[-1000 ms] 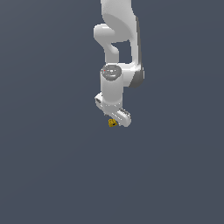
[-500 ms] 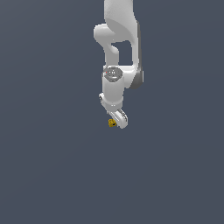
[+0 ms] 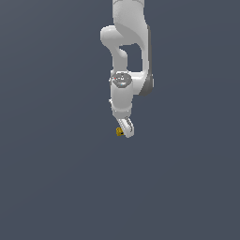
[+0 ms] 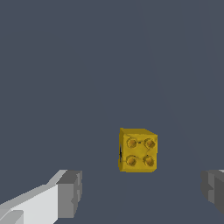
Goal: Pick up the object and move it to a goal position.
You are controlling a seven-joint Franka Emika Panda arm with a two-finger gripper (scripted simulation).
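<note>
Arm barely shifted over the last second, gripper (image 3: 125,131) spread wide with grey fingertips (image 4: 70,192) apart on either side of the yellow object (image 4: 138,150) (four studs up, on the floor), so grasp not yet made.

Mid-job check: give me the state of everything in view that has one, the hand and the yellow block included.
hand: open, fingers spread wide with nothing between the pads, pointing down at the grey surface.
fingers: not touching the block.
yellow block: free, not gripped, lying beyond the fingertips in the wrist view; its four-studded face is turned to the wrist camera.
arm: reaching down from above, hand end right beside the block in the exterior view.
</note>
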